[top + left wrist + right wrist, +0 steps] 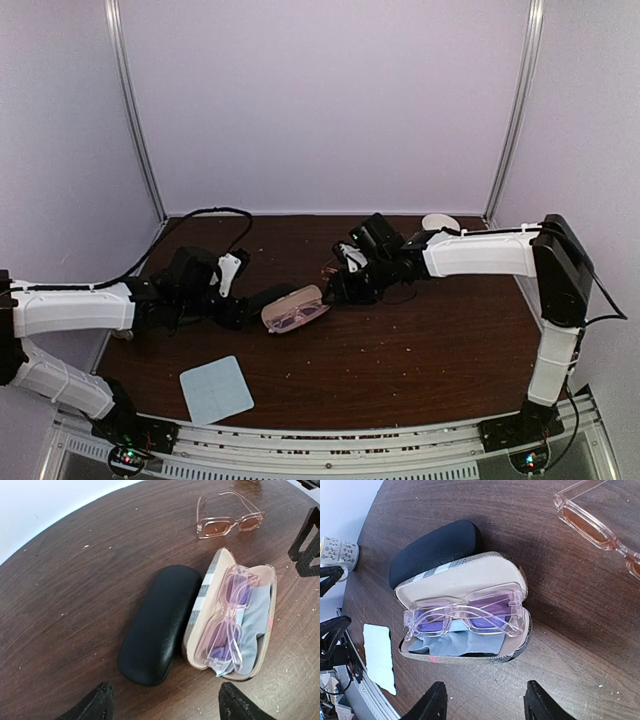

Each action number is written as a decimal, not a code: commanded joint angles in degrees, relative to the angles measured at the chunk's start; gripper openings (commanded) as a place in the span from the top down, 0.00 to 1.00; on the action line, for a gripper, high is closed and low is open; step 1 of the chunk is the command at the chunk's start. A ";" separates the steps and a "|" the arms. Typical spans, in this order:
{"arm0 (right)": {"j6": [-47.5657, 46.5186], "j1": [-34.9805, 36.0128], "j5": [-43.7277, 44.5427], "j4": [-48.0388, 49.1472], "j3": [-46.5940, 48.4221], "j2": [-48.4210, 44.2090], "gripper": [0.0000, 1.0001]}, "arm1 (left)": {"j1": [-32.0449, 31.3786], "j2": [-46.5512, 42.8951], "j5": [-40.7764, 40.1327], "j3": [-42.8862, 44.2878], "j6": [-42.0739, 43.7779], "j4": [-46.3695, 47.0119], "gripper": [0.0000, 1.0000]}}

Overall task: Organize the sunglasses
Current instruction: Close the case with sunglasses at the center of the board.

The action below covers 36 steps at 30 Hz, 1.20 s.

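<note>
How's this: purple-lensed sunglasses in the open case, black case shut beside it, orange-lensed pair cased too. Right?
No. The orange-lensed pair lies loose on the table, not cased, as the left wrist view shows. The purple-lensed sunglasses are in the open case, black case shut beside it.

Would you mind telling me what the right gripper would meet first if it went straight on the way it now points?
Most likely the near rim of the open plaid case, then the purple-lensed sunglasses lying in it; both sit directly ahead of the open right gripper, though depth is unclear.
</note>
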 commanded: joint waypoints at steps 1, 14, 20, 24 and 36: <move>3.64 -0.08 -0.77 8.23 -4.65 -2.89 0.47 | 1.60 4.28 5.51 4.47 3.14 4.79 0.27; 12.43 1.56 -1.45 25.93 -15.70 -2.40 0.52 | 12.35 13.15 30.21 10.39 2.98 10.32 0.39; 16.94 2.19 -2.81 34.73 -18.16 -0.67 0.53 | 15.00 19.76 39.23 15.37 2.01 9.76 0.46; 18.75 2.34 -3.77 37.98 -18.30 0.95 0.53 | 15.51 24.28 41.51 18.53 1.41 8.86 0.51; 20.67 2.80 -4.95 39.99 -19.18 3.14 0.54 | 15.54 29.59 47.90 16.93 -1.04 11.87 0.57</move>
